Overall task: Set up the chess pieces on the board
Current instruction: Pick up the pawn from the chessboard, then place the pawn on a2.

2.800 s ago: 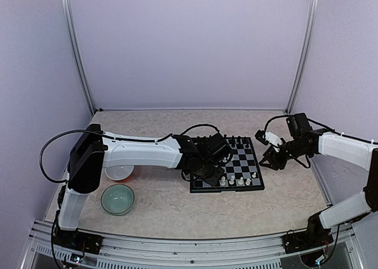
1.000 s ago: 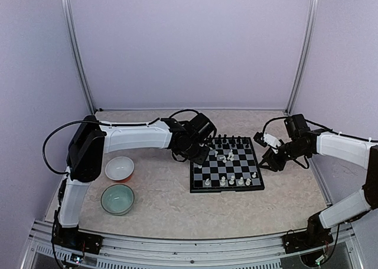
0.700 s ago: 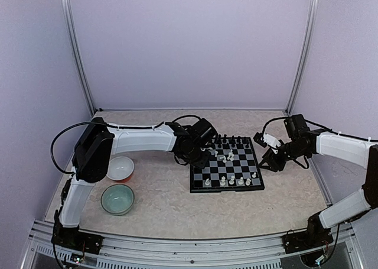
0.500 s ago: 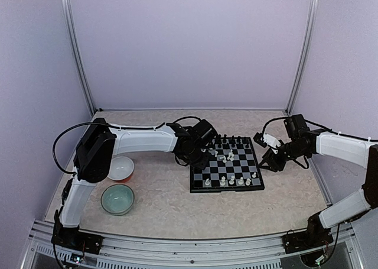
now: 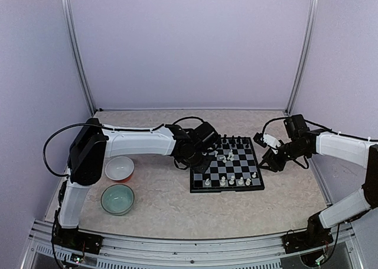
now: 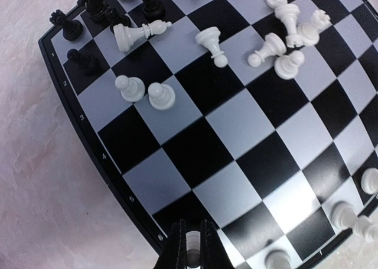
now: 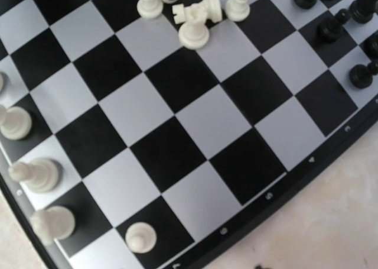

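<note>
We are seeing the board (image 5: 227,190) lying right of centre in the top view, with white chess pieces (image 6: 283,41) toppled in its upper half. The left gripper (image 6: 192,248) is pressing its fingers together at the board's left rim. The right gripper (image 5: 270,158) hangs still, part open, just right of the board.

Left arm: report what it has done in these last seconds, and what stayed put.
The left gripper pulled back from the near-left squares of the board to its left edge and closed. Whether it pinches a piece is unclear. The right arm, the white bowl and the green bowl stayed put.
</note>
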